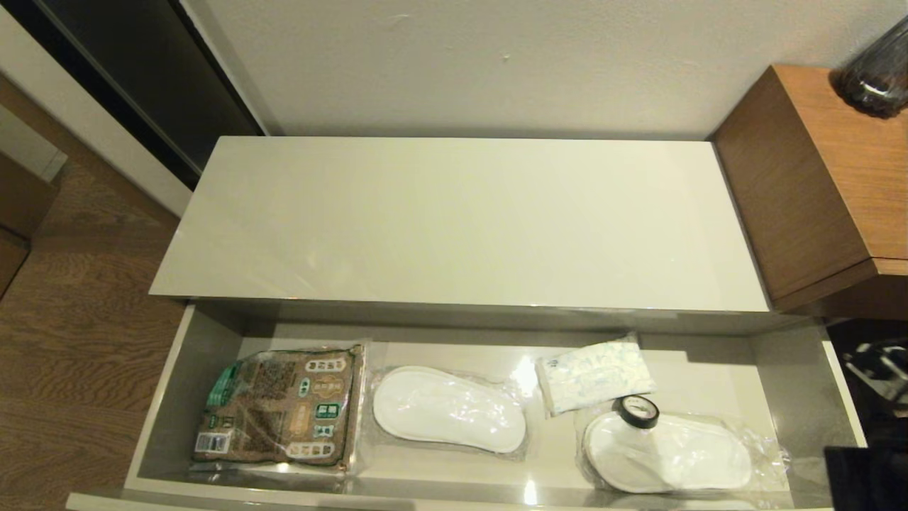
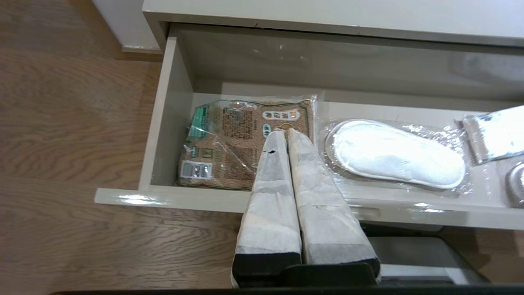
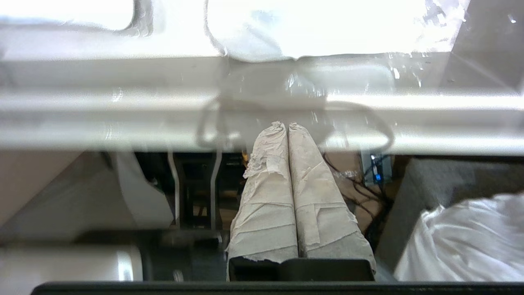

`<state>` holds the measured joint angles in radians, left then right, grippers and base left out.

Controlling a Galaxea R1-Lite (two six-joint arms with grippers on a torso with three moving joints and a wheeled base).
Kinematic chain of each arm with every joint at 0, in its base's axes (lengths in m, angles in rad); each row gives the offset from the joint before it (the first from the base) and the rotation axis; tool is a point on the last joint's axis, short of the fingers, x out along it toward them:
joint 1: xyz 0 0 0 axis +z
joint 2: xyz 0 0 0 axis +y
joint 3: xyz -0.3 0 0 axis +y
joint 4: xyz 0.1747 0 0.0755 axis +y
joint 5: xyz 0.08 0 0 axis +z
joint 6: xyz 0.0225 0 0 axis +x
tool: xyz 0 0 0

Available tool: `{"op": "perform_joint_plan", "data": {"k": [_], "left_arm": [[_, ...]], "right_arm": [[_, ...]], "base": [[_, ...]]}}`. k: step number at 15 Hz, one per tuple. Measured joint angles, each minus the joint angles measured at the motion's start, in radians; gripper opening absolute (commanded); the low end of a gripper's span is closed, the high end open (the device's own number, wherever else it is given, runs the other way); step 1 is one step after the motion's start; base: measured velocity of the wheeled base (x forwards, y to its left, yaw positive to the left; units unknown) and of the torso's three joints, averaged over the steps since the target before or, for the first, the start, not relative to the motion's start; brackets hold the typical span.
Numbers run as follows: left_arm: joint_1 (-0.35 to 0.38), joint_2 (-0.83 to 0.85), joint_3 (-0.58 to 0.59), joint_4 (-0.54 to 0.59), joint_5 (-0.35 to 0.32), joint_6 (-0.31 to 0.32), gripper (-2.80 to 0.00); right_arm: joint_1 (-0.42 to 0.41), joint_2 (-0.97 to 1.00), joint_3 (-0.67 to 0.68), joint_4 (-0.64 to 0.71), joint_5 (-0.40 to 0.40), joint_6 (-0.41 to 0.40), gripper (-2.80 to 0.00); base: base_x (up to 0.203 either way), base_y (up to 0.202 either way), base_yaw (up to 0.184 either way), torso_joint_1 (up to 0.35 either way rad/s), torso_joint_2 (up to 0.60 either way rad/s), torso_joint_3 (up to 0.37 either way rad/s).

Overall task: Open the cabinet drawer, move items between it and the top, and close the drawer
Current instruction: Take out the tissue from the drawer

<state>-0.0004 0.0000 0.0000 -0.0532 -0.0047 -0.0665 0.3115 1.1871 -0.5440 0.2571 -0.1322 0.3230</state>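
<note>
The cabinet drawer stands pulled open below the top, which is bare. In the drawer's right half lies the white packet with pale blue-green print, and the black tape roll rests beside it on a bagged slipper. My left gripper is shut and empty, held back in front of the drawer, pointing toward a brown-and-green packet; the white packet's edge shows far to its side. My right gripper is shut and empty, low in front of the drawer front.
A brown-and-green packet fills the drawer's left end, with two bagged white slippers to its right. A taller brown wooden unit with a dark glass vessel stands right of the cabinet. Wood floor lies to the left.
</note>
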Motion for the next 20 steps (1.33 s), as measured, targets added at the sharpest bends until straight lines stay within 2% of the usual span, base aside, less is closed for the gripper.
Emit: {"op": "perform_joint_plan", "data": {"k": [2, 4, 6, 8, 10, 12, 13, 14, 15, 17, 18, 20], "left_arm": [[0.000, 0.000, 0.000, -0.001, 0.000, -0.016, -2.80], [-0.001, 0.000, 0.000, 0.000, 0.000, -0.056, -2.80], [-0.001, 0.000, 0.000, 0.006, 0.000, -0.156, -2.80], [-0.001, 0.000, 0.000, 0.011, -0.001, -0.342, -2.80], [0.000, 0.000, 0.000, 0.018, -0.001, -0.637, -2.80], [0.000, 0.000, 0.000, 0.016, 0.001, -0.963, -2.80], [0.000, 0.000, 0.000, 0.013, 0.003, -1.100, -2.80], [0.000, 0.000, 0.000, 0.011, 0.004, -1.196, -2.80], [0.000, 0.000, 0.000, 0.010, 0.004, -1.240, -2.80], [0.000, 0.000, 0.000, 0.010, 0.005, -1.249, -2.80], [0.000, 0.000, 0.000, 0.010, 0.005, -1.249, -2.80], [0.000, 0.000, 0.000, 0.011, 0.005, -1.249, -2.80]], "right_arm": [[0.013, 0.180, -0.099, 0.017, -0.028, 0.045, -2.80], [0.030, 0.314, -0.267, 0.134, -0.049, 0.074, -2.80], [0.052, 0.411, -0.430, 0.262, -0.075, 0.105, -2.80], [0.073, 0.476, -0.539, 0.395, -0.099, 0.120, -2.80], [0.071, 0.508, -0.579, 0.466, -0.112, 0.096, -2.80], [0.048, 0.521, -0.592, 0.547, -0.117, 0.086, -2.80], [0.037, 0.523, -0.600, 0.581, -0.117, 0.080, -2.80], [0.024, 0.524, -0.607, 0.602, -0.119, 0.061, -2.80], [-0.006, 0.524, -0.613, 0.616, -0.119, 0.004, -2.80], [-0.061, 0.510, -0.621, 0.619, -0.118, -0.161, -2.80], [-0.076, 0.502, -0.623, 0.620, -0.117, -0.218, -2.80], [-0.090, 0.496, -0.620, 0.610, -0.116, -0.246, -2.80]], "base": [[0.000, 0.000, 0.000, 0.000, 0.00, 0.000], [0.000, 0.000, 0.000, 0.000, 0.00, 0.000], [0.000, 0.000, 0.000, 0.000, 0.00, 0.000], [0.000, 0.000, 0.000, 0.000, 0.00, 0.000], [0.000, 0.000, 0.000, 0.000, 0.00, 0.000], [0.000, 0.000, 0.000, 0.000, 0.00, 0.000], [0.000, 0.000, 0.000, 0.000, 0.00, 0.000], [0.000, 0.000, 0.000, 0.000, 0.00, 0.000], [0.000, 0.000, 0.000, 0.000, 0.00, 0.000], [0.000, 0.000, 0.000, 0.000, 0.00, 0.000], [0.000, 0.000, 0.000, 0.000, 0.00, 0.000], [0.000, 0.000, 0.000, 0.000, 0.00, 0.000]]}}
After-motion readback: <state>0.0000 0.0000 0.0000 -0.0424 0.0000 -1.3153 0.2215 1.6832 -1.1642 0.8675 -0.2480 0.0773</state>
